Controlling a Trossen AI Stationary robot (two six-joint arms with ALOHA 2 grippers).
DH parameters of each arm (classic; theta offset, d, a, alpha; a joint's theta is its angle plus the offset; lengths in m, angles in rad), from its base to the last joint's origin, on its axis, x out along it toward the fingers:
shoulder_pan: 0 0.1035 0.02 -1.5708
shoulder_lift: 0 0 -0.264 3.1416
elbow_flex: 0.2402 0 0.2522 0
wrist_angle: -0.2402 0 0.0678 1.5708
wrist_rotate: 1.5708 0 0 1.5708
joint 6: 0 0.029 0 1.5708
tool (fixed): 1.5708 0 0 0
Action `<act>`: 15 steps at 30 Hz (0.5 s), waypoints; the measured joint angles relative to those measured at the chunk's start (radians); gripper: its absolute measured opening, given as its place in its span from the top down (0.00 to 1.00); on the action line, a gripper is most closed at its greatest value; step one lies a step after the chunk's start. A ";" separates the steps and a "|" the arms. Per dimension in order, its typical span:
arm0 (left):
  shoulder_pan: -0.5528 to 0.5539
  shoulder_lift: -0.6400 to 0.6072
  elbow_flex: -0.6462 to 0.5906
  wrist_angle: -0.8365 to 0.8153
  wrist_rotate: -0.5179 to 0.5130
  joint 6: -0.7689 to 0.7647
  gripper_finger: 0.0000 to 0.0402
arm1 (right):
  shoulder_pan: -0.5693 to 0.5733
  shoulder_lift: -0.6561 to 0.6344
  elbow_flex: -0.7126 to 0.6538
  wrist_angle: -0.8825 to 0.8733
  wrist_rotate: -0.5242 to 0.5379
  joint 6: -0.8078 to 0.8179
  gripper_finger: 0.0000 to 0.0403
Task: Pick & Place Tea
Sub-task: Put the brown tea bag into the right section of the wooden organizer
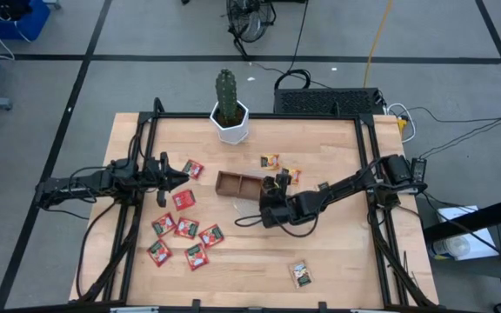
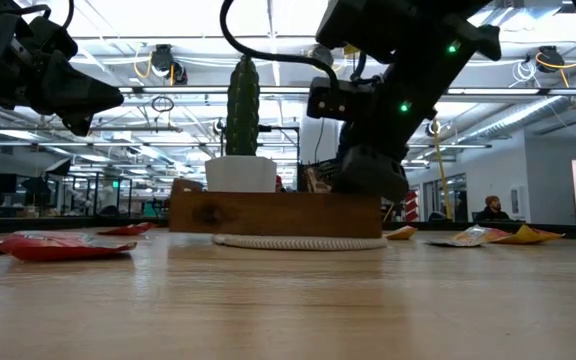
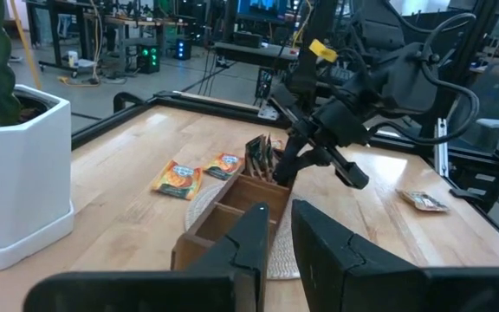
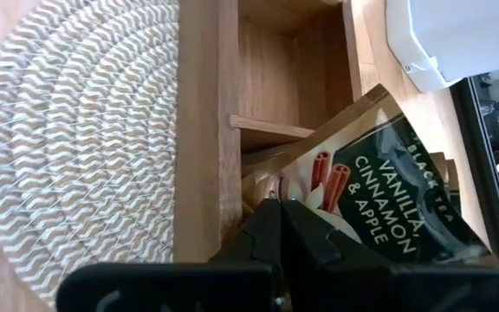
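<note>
Partly done: the right gripper (image 1: 272, 193), jaws clamped together on a dark vanilla-cinnamon tea sachet (image 4: 379, 186), lowers it into the brown wooden tray (image 1: 237, 183) at mid-frame. Red sachets (image 1: 184, 228) lie lower left, orange ones (image 1: 270, 161) above. Left gripper (image 1: 179, 176) hovers, jaws nearly together, apparently empty.

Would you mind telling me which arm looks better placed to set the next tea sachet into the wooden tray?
Likely the right. Its tool is shut at the tray, on a dark sachet over a compartment. The left tool hangs apart, above the red sachets.
</note>
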 joint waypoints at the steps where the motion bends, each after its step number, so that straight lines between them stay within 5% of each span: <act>1: 0.000 0.000 0.000 0.000 0.000 0.000 0.86 | 0.003 -0.002 0.000 -0.001 -0.001 -0.005 1.00; 15: 0.000 0.000 0.000 0.000 0.000 0.000 0.86 | 0.016 -0.068 0.000 -0.065 -0.059 -0.070 1.00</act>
